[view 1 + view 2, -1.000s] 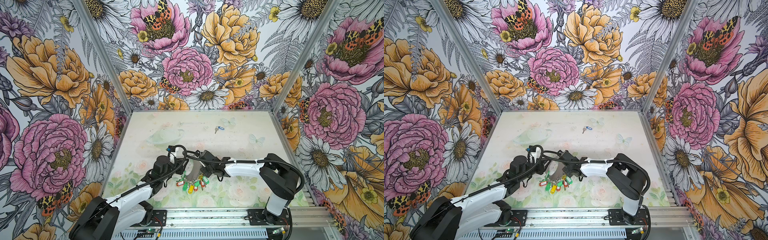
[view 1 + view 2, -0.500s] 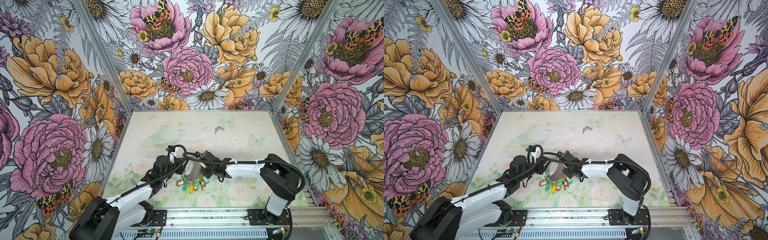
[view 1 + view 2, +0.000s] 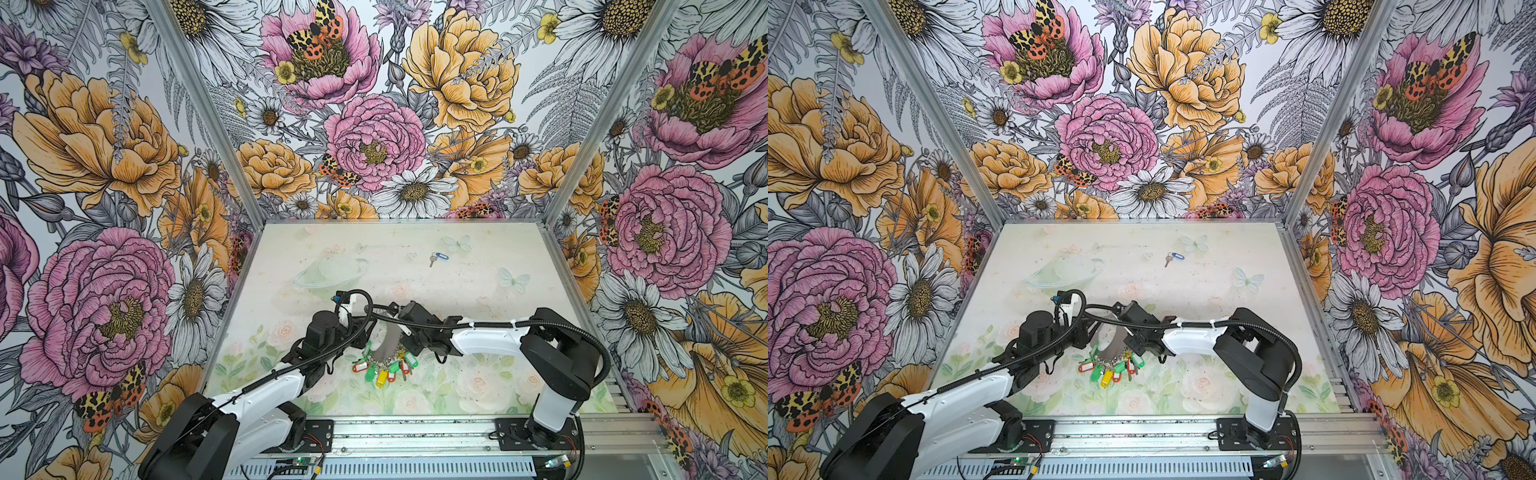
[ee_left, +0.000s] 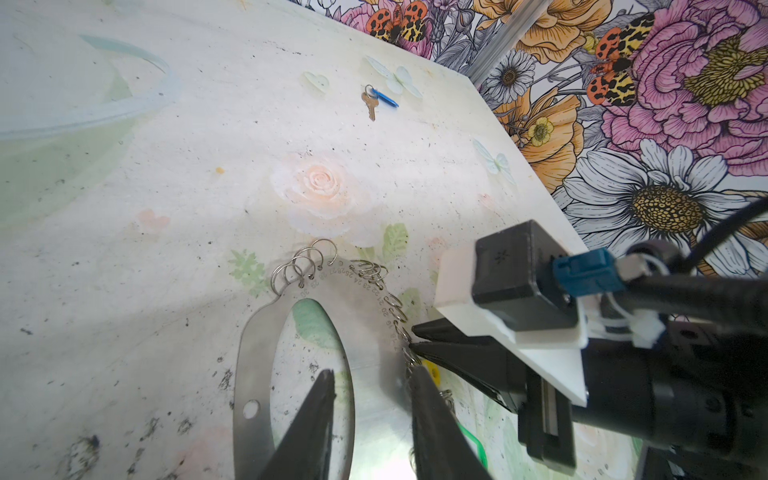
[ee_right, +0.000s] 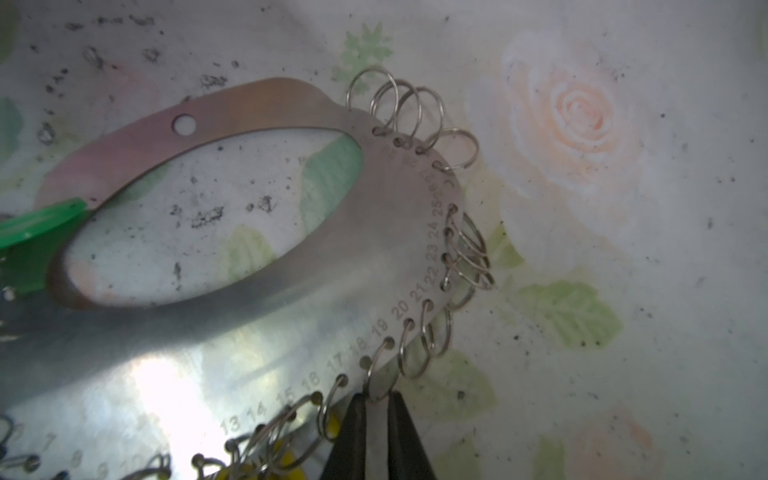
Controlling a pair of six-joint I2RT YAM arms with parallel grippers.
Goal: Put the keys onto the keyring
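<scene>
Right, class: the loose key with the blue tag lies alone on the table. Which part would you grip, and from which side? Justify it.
Probably the blue tag, from straight above, jaws across its narrow width. The key lies flat on the table, offering little edge; the oblong tag looks bulkier, with two long parallel sides, and nothing crowds it.

In both top views I'm losing most of the keyring [image 3: 388, 343]; the keys [image 3: 438, 258], at one o'clock, are reading too small for label detail. I'm not seeing whether the right gripper [image 5: 376, 401] is pinching a wire ring [image 5: 372, 370].
</scene>
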